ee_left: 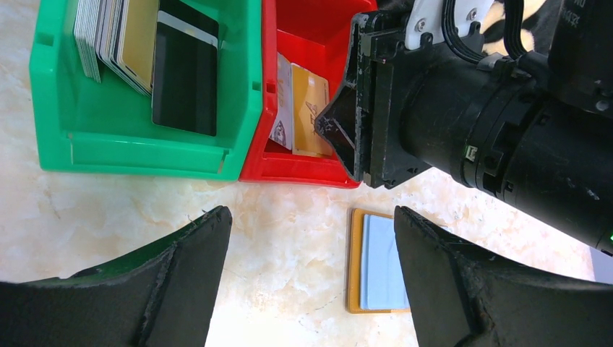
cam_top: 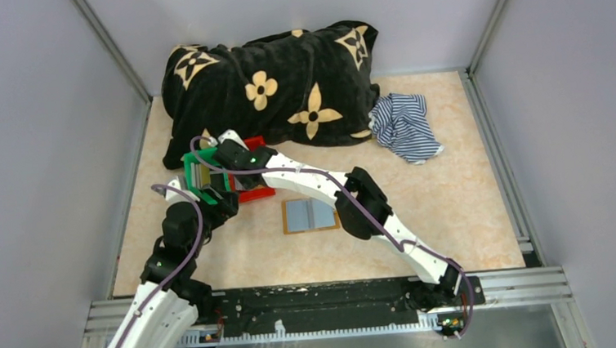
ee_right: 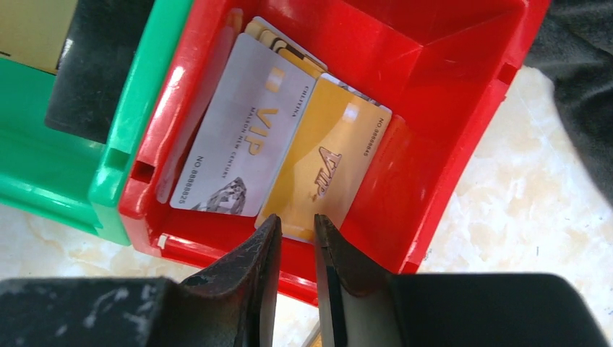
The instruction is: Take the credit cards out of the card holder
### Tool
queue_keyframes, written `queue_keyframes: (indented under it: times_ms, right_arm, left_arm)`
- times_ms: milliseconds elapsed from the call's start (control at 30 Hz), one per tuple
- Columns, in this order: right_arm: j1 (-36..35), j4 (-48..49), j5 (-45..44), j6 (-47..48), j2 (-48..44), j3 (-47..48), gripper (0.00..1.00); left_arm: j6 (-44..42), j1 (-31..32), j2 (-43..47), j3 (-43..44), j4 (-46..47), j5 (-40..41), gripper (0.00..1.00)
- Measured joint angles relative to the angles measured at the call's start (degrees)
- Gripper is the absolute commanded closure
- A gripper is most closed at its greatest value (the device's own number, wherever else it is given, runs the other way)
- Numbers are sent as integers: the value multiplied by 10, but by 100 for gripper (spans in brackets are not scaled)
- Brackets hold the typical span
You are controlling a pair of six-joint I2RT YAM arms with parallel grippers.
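in the red bin [ee_right: 448,144], credit cards [ee_right: 246,137] (right pincer [ee_right: 296,224], left pincer [ee_left: 309,217]: apart, empty)

A black cushion [cam_top: 270,86] with tan flower motifs fills the upper centre, with a striped blue-white cloth [cam_top: 404,125] crumpled at its right. At centre left, a green bin [ee_left: 144,148] and a red bin [ee_right: 448,108] sit touching on the marbled beige table [cam_top: 455,213].

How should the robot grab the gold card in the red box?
Pinch the gold card by its short edge nearest the right gripper, coming down from above. It lies slanted, partly on the grey card, so that thin edge looks free for a finger on each face. The red box walls block the sides, so from above is probably easiest.
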State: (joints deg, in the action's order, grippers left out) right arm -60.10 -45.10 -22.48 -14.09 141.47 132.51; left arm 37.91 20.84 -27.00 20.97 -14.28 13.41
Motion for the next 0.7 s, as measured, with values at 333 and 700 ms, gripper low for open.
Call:
queue_keyframes:
  times_ms: [333, 700]
  right_arm:
    - [0, 37, 17, -2, -9, -36, 80]
    - [42, 279, 51, -17, -287, -430, 78]
  left_arm:
    - [0, 0, 3, 0, 0, -1, 11]
    - [-2, 0, 28, -6, 19, -38, 8]
